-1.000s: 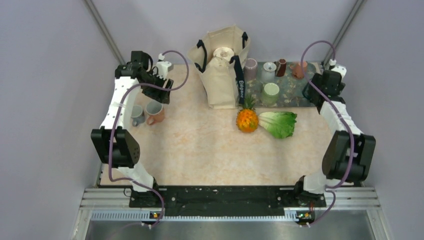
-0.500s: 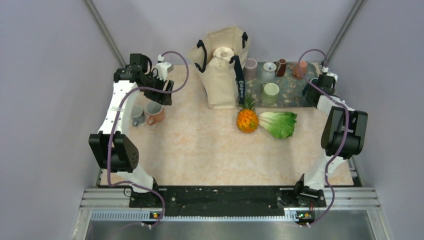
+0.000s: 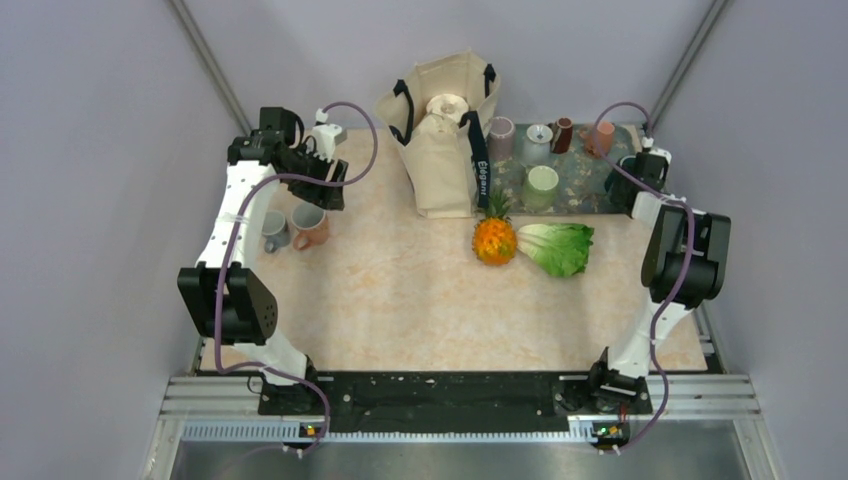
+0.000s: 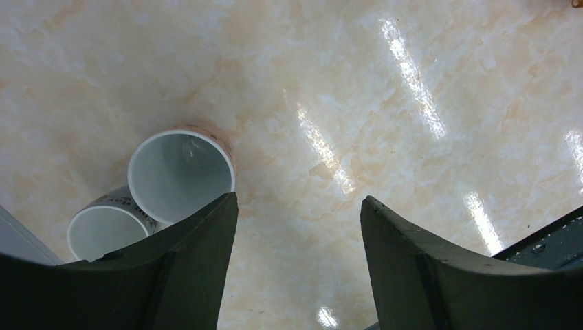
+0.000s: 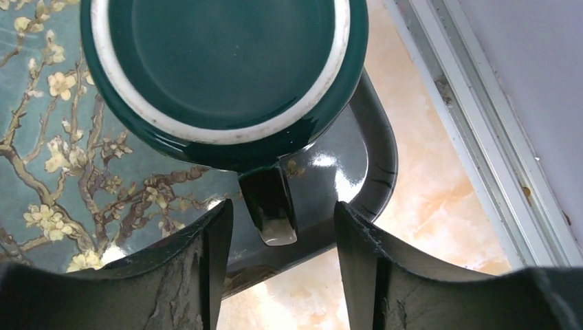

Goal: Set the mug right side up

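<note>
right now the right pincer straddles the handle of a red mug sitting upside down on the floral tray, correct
Not quite. The mug is dark green, not red; the right wrist view shows it. The rest stands: it sits upside down on the floral tray, and the right pincer straddles its handle, jaws open.

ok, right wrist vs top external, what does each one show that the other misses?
Right wrist only: the upside-down mug's handle between the open fingers of the right gripper, gaps either side. Top external only: beige canvas tote bag, orange pineapple, green cabbage. Both: dark green ceramic mug, teal blossom-patterned tray.
</note>
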